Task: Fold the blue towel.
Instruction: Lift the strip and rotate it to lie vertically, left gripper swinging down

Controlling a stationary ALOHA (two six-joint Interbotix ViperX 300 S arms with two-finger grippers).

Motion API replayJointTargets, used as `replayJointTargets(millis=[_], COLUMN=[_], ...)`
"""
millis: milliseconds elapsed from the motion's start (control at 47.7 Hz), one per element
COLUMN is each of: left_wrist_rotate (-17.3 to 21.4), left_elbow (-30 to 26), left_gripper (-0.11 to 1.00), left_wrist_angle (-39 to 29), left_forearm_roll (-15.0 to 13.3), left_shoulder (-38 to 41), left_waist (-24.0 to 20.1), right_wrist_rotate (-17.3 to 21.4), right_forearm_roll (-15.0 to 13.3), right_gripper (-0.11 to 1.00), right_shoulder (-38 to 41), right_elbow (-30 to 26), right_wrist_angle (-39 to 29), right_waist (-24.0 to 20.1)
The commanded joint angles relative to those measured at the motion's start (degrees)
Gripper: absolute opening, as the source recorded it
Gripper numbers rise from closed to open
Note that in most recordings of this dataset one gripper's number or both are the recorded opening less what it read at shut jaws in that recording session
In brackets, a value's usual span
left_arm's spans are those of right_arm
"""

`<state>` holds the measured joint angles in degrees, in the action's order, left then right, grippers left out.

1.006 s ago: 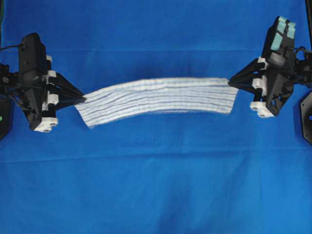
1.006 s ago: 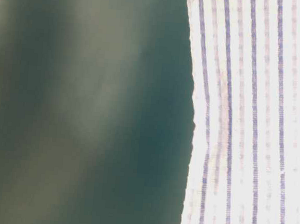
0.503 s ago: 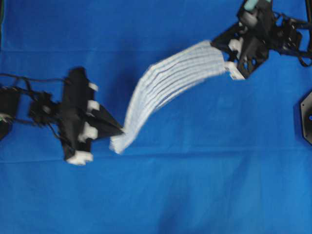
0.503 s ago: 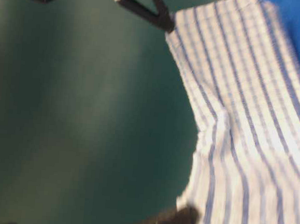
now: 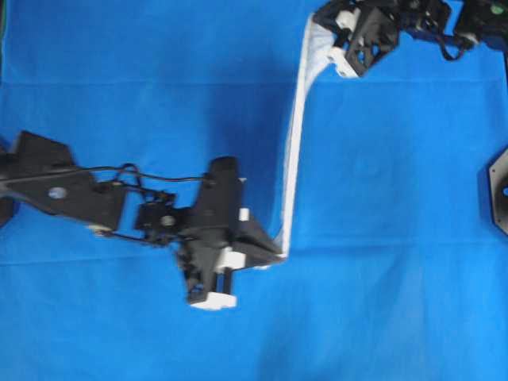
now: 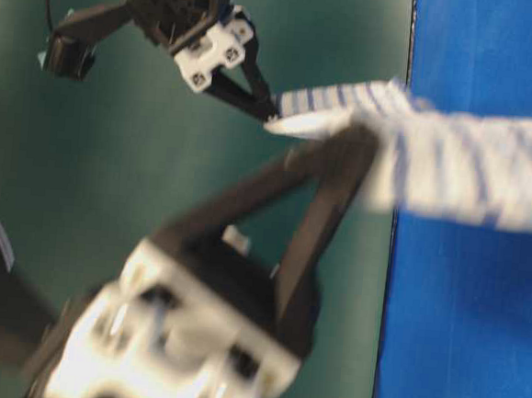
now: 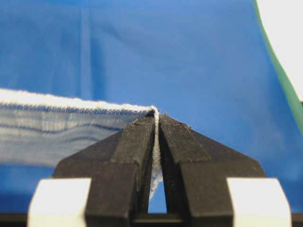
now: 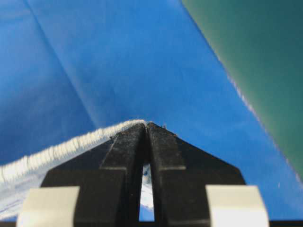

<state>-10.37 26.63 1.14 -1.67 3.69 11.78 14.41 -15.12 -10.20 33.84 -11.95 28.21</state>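
Blue towel (image 5: 292, 151): a white cloth with fine blue stripes, hanging edge-on above the table as a thin strip that runs from the far side of the overhead view down to the middle.
Left gripper (image 5: 279, 255): jaws pressed together on the near end of the towel; the left wrist view shows the cloth edge pinched between both fingertips.
Right gripper (image 5: 324, 17): jaws closed on the far end of the towel, close to the top edge of the overhead view.
Why held this way: with one end in each gripper the cloth stays taut and off the surface, likely so it can be laid down flat or doubled over.
Table covering (image 5: 397, 238): plain blue cloth under everything, with faint creases.
Open room: bare covering lies right of the towel and near the viewer; the left arm fills the left middle.
Edges: the right gripper sits near the far edge, so little room remains beyond it; a dark fixture (image 5: 498, 190) sits at the right border.
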Motion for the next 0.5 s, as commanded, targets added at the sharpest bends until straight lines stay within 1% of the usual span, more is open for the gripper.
replayJointTargets(millis=[0, 126, 356, 482], left_wrist_rotate=[0.3, 1.1, 1.8, 1.8], left_elbow=[-4.3, -8.9, -15.9, -18.6], left_gripper=[0.01, 0.01, 0.01, 0.01], left_wrist_angle=[0.6, 0.6, 2.3, 2.4], left_forearm_roll=[0.2, 0.2, 0.2, 0.2], left_shoulder=[1.8, 5.2, 10.6, 13.0], left_waist=[0.0, -0.4, -1.2, -1.5], right_wrist_rotate=[-0.1, -0.1, 0.1, 0.2], right_forearm_roll=[-0.4, -0.6, -0.5, -0.5], right_gripper=[0.03, 0.03, 0.03, 0.03], right_shoulder=[0.0, -0.4, -4.7, -5.4], right_elbow=[-2.6, -2.5, 2.2, 3.0], right_wrist_angle=[0.5, -0.2, -2.4, -2.9], right_waist=[0.8, 1.7, 3.0, 3.0])
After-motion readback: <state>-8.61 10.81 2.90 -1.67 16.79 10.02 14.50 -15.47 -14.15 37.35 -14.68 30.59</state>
